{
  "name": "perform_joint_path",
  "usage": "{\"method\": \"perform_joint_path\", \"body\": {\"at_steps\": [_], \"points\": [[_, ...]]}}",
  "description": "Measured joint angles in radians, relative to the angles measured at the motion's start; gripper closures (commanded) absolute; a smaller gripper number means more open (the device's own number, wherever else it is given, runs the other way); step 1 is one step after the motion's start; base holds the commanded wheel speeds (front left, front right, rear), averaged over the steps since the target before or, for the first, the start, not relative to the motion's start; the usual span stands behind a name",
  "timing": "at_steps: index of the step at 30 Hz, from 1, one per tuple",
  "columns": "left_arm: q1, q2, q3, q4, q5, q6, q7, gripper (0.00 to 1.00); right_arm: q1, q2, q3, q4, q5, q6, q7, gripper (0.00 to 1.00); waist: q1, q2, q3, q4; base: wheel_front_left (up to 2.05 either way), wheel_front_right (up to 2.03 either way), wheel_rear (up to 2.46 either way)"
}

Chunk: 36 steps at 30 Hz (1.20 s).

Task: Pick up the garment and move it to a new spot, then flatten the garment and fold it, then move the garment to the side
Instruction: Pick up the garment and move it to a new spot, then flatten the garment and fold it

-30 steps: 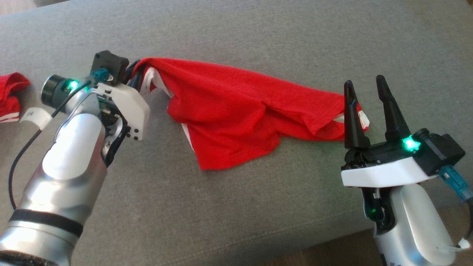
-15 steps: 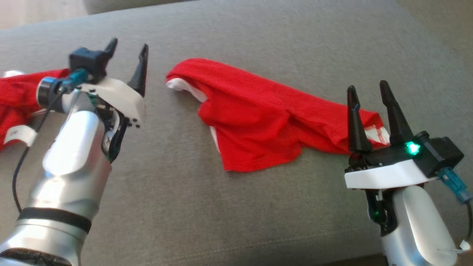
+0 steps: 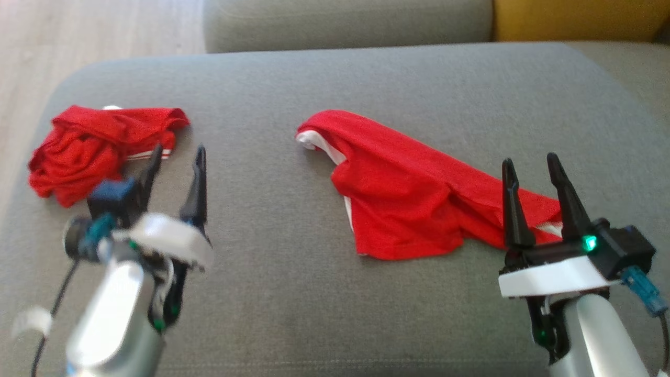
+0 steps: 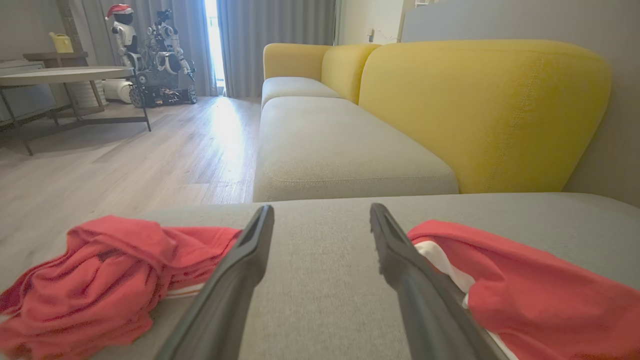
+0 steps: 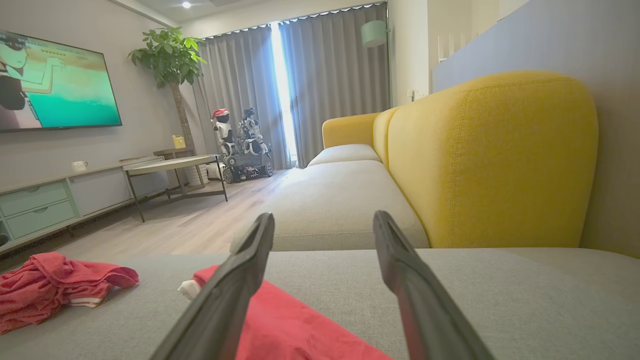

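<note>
Left gripper [image 3: 178, 154] and right gripper [image 3: 529, 161] stand open, empty; I risk pinching doubled layers of the rumpled red fabric garment [image 3: 403, 209].

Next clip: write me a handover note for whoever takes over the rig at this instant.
Left end effector: open, empty, between the two garments.
Right end effector: open, empty, by the red garment's right end.
The red garment lies rumpled on the grey cushion, unheld; a crumpled red garment lies at the left.
Done: apparently the placing.
Left: flatten, fold, move aside.
</note>
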State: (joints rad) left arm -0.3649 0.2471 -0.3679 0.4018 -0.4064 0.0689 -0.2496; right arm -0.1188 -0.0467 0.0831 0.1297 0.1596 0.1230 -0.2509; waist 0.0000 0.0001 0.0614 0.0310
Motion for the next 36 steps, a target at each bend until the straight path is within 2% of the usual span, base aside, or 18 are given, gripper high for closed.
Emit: {"method": "perform_joint_path", "body": {"at_steps": [6, 13, 16, 22, 30, 36], "points": [[0.176, -0.023, 0.031, -0.137, 0.03, 0.028, 0.0, 0.0, 0.039, 0.0, -0.005, -0.003, -0.011, 0.0, 0.0, 0.0, 0.0, 0.0, -0.03, 0.038, 0.0, 0.0, 0.0], [0.316, -0.096, 0.089, -0.215, 0.088, 0.029, 0.0, 0.0, 0.064, 0.001, -0.001, -0.005, -0.011, 0.0, 0.0, 0.0, 0.0, 0.0, -0.044, 0.038, 0.0, 0.0, 0.0], [0.342, -0.126, 0.126, -0.236, 0.105, 0.026, 0.0, 0.0, 0.072, 0.001, 0.0, -0.005, -0.011, 0.0, 0.0, 0.0, 0.0, 0.0, -0.043, 0.034, 0.0, 0.0, 0.0], [0.344, -0.153, 0.166, -0.246, 0.145, -0.015, 0.0, 0.0, 0.072, 0.001, 0.012, -0.005, -0.011, 0.0, 0.0, 0.0, 0.0, 0.0, -0.045, 0.032, 0.0, 0.0, 0.0], [0.343, -0.171, 0.193, -0.245, 0.175, -0.053, 0.0, 0.0, 0.067, 0.0, 0.186, 0.02, -0.01, 0.0, 0.023, 0.0, 0.0, 0.0, -0.032, 0.045, 0.0, 0.0, 0.0], [0.339, -0.189, 0.195, -0.235, 0.176, -0.076, 0.0, 0.0, 0.016, 0.0, 0.296, 0.118, -0.024, 0.0, 0.095, 0.0, 0.0, 0.0, -0.007, 0.076, 0.0, 0.0, 0.0]]}}
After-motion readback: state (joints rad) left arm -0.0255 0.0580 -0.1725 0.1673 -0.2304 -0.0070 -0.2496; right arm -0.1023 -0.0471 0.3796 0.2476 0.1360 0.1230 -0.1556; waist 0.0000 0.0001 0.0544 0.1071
